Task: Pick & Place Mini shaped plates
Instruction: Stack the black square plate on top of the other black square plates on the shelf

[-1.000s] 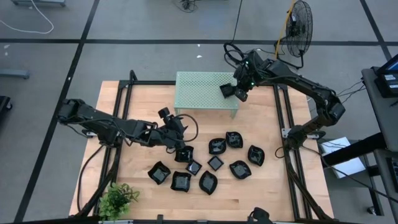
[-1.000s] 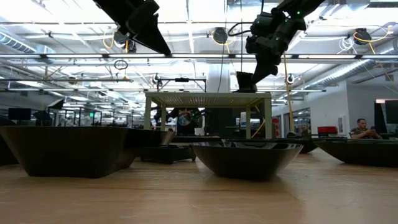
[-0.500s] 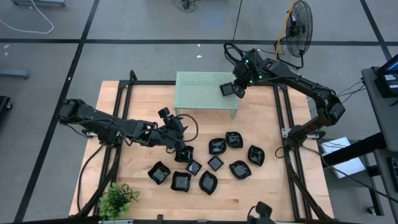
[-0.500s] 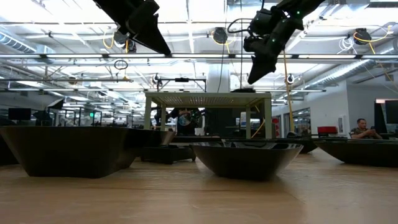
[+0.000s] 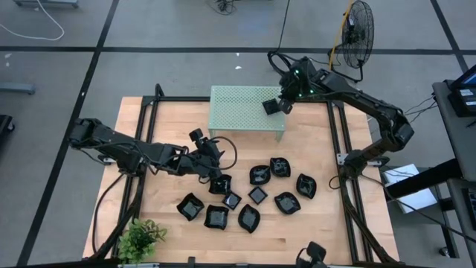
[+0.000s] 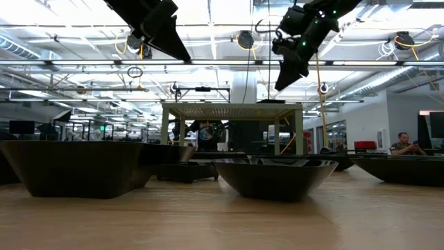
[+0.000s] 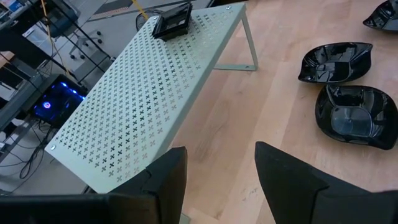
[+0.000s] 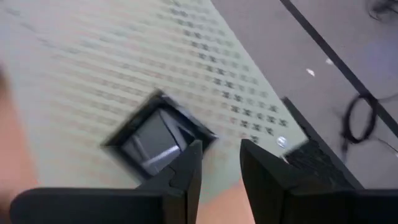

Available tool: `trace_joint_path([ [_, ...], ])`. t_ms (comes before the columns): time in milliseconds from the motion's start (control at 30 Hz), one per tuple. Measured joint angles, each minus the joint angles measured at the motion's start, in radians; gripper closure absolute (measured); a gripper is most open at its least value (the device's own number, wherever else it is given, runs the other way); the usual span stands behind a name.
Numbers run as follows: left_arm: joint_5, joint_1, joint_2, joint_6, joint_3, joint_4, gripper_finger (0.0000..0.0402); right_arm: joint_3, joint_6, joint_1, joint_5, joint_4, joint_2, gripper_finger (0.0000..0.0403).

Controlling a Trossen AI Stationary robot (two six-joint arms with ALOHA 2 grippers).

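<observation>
A small square black plate point(image 5: 271, 107) sits flat on the green perforated stand point(image 5: 238, 108) near its right end, glossy with a raised rim. Just above it, the right gripper point(image 5: 285, 104) has its fingers parted and empty. The left gripper point(image 5: 216, 177), fingers wide and empty, hovers between the stand and the plates point(image 5: 256, 195) clustered on the table point(image 5: 327, 223), likely choosing one.

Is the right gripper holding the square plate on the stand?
No, the right gripper hangs open above the stand, clear of the square plate.
</observation>
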Motion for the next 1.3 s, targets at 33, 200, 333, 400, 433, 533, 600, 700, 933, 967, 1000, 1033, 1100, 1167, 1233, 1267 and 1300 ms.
trace_joint_path([
  [33,0.0,0.0,0.0,0.0,0.0,0.0,0.0211,0.0,0.0,0.007,-0.03,0.0,-0.01,0.0305],
  [200,0.0,0.0,0.0,0.0,0.0,0.0,0.0211,-0.01,0.009,0.069,-0.221,0.009,-0.075,0.0306],
  [333,0.023,0.0,0.0,-0.009,0.0,0.0,0.0211,-0.075,0.007,0.173,-0.329,0.048,-0.141,0.0309],
  [400,0.053,0.0,0.0,-0.016,0.0,0.001,0.0211,-0.122,0.004,0.239,-0.339,0.08,-0.176,0.0309],
  [433,0.073,0.0,0.0,-0.017,0.0,0.003,0.0211,-0.149,0.003,0.273,-0.339,0.099,-0.194,0.0309],
  [533,0.2,0.0,0.0,-0.042,0.0,0.011,0.0211,-0.252,0.016,0.371,-0.339,0.21,-0.255,0.031],
  [600,0.329,0.0,0.0,-0.052,0.0,0.01,0.0211,-0.34,0.036,0.429,-0.339,0.312,-0.298,0.031],
  [700,0.499,-0.001,0.019,-0.052,0.001,0.012,0.0211,-0.486,0.071,0.5,-0.335,0.537,-0.362,0.031],
  [933,0.678,-0.009,0.178,0.087,0.001,0.022,0.0211,-0.826,0.12,0.601,-0.331,1.12,-0.444,0.031],
  [967,0.688,-0.011,0.206,0.132,0.001,0.021,0.0211,-0.867,0.121,0.614,-0.331,1.187,-0.45,0.0309],
  [1000,0.693,-0.015,0.231,0.171,0.001,0.02,0.0211,-0.901,0.119,0.626,-0.333,1.25,-0.451,0.0309],
  [1033,0.698,-0.02,0.255,0.199,0.001,0.023,0.0211,-0.928,0.114,0.637,-0.333,1.313,-0.45,0.031],
  [1100,0.739,-0.025,0.294,0.21,0.0,0.068,0.0211,-0.977,0.112,0.656,-0.333,1.403,-0.454,0.031],
  [1167,0.789,-0.021,0.308,0.202,0.0,0.115,0.0211,-1.011,0.112,0.672,-0.331,1.464,-0.453,0.0309],
  [1233,0.808,-0.014,0.312,0.207,0.001,0.163,0.0211,-1.038,0.113,0.683,-0.331,1.494,-0.453,0.031],
  [1267,0.809,-0.011,0.313,0.216,0.001,0.18,0.0211,-1.046,0.112,0.689,-0.331,1.504,-0.452,0.031],
  [1300,0.809,-0.007,0.313,0.223,0.001,0.191,0.0211,-1.049,0.112,0.693,-0.331,1.508,-0.453,0.031],
])
